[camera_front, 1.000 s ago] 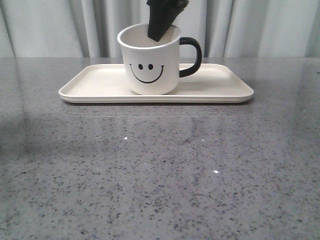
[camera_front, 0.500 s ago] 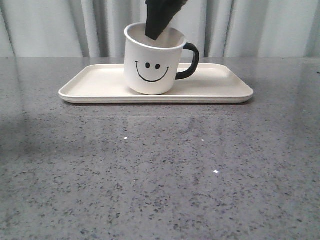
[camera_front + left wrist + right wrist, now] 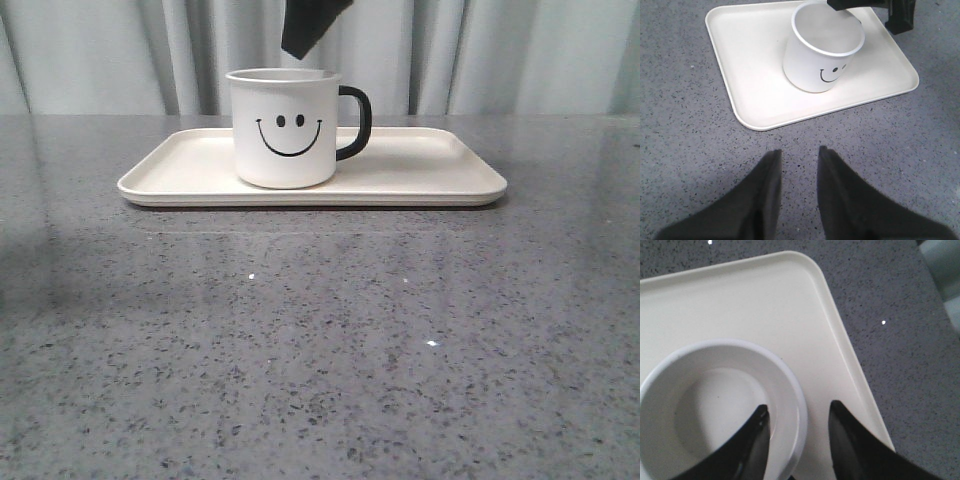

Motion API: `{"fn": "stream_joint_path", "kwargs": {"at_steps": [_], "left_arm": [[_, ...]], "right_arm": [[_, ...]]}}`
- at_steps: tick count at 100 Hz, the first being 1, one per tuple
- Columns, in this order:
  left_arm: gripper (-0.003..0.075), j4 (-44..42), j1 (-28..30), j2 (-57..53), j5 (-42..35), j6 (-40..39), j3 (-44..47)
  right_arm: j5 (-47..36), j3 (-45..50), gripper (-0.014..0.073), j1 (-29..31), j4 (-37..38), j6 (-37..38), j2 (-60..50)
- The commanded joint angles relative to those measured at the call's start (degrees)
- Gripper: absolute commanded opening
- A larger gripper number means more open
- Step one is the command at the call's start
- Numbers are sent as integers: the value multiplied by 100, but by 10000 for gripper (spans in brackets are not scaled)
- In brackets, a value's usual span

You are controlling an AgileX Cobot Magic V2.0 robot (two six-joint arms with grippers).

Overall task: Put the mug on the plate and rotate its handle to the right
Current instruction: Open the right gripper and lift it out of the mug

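The white mug [image 3: 285,125] with its smiley face stands upright on the cream plate [image 3: 430,188], left of the plate's middle. Its black handle [image 3: 357,120] points right. My right gripper [image 3: 298,45] hangs just above the mug's rim, clear of it. In the right wrist view this gripper [image 3: 799,412] is open, one finger over the mug's [image 3: 705,405] inside and one outside, above the plate [image 3: 765,295]. My left gripper [image 3: 799,155] is open and empty over bare table, short of the plate [image 3: 750,75] and mug [image 3: 822,55].
The grey speckled table [image 3: 320,340] stretches in front of the plate. Pale curtains [image 3: 520,50] hang behind the table's far edge.
The mug was tilted with my right gripper on its rim. It now stands flat, slightly further left. The right gripper has let go and risen.
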State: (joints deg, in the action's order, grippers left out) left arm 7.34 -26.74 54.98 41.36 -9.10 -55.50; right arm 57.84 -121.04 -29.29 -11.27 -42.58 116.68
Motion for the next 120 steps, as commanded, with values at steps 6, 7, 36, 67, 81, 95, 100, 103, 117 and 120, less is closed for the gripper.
{"fn": "stream_joint_path", "kwargs": {"at_steps": [6,7,36,67,81,95,100,103,117,120], "left_arm": [[177,92,-46,-135,-522,43,-152],[177,92,-46,-145,-539,61,-152],[176,92,-46,-680,-1152,188,-13],[-19,92,-46,-1526,-1137,188,573],[-19,148,-46,-1942,-1146,188,936],[-19,148,-46,-2331,-1168,188,1232],[-19,148,-46,-2453,-1193,188,1318],[-19,148,-46,-2538,-1218,188,1387],[-19,148,-46,-2863,-1315,188,1640],[-19,148,-46,-2946,-1328,188,1695]], "right_arm": [[-315,-196,302,18,-34,327,-720],[-309,-196,302,18,-34,344,-757],[300,-196,36,18,-34,1369,-1482],[724,-79,-63,18,-34,2207,-2172],[636,363,-63,18,-39,2308,-2622],[267,1154,-63,18,-39,2346,-3193],[67,1501,-63,18,-39,2360,-3419],[-59,1767,-63,18,-39,2376,-3553],[-722,2905,-63,18,-39,2396,-4278],[-863,3142,-63,18,-39,2401,-4468]]}}
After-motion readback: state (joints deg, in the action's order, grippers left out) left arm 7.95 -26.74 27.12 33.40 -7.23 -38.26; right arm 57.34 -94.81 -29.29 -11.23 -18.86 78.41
